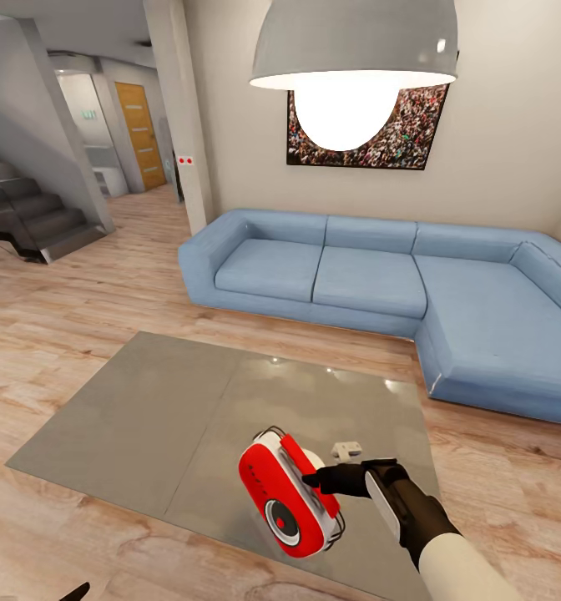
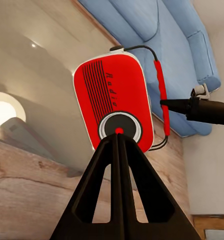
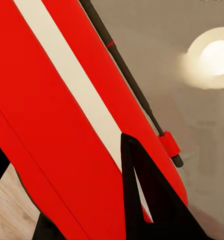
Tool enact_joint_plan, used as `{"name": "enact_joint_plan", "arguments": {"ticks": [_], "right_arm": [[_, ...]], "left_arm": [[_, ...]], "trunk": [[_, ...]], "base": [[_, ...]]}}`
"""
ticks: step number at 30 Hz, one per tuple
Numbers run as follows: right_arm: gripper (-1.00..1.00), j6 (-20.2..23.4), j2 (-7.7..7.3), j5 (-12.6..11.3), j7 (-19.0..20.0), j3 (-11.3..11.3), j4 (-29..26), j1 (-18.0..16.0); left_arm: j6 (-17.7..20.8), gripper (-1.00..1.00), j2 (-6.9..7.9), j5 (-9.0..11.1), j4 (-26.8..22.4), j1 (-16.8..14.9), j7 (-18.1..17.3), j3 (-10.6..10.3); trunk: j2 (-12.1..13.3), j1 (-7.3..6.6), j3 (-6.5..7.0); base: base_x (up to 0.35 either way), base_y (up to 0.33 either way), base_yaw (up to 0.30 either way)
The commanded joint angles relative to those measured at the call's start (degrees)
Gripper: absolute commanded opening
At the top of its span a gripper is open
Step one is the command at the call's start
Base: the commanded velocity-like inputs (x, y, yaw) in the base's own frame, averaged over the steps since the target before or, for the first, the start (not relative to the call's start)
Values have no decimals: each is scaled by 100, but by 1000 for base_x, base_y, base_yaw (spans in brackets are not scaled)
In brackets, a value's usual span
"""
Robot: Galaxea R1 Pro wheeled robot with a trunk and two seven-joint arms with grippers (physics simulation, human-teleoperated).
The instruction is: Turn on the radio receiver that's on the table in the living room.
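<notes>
- Head view: the radio receiver is at the near right part of the table, a glossy grey-brown surface in the living room. It is tilted, its red face with the round dial turned toward the camera and leftward. The right gripper reaches in from the right, its dark fingertips at the radio's handle side and touching it; whether the jaws are clamped on it I cannot tell from here. A small white part sits on the gripper. Farther off are the blue sofa, the crowd photo on the wall, and the pendant lamp hanging close to the camera. Stairs rise at far left.
- Left wrist view: the left gripper has its jaws together, the tips meeting in front of the radio's dial; contact is unclear. The right gripper's fingertip sits at the thin handle.
- Right wrist view: the jaws stand apart on either side of the radio's red-and-white body, with the dark antenna running alongside it and the lamp's reflection on the surface.
</notes>
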Motion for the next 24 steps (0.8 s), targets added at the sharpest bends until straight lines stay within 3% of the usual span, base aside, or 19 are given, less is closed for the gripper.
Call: {"name": "enact_joint_plan", "arguments": {"ticks": [1,24], "right_arm": [[-100,25,2,-99,-26,-4,0,0],[-100,21,10,-102,-25,107,-9,2]], "left_arm": [[0,-100,0,0,0,0,0,-1],[18,-100,-8,0,-8,0,0,-36]], "trunk": [[-1,0,0],[-1,0,0]], "base": [[0,0,0],[0,0,0]]}}
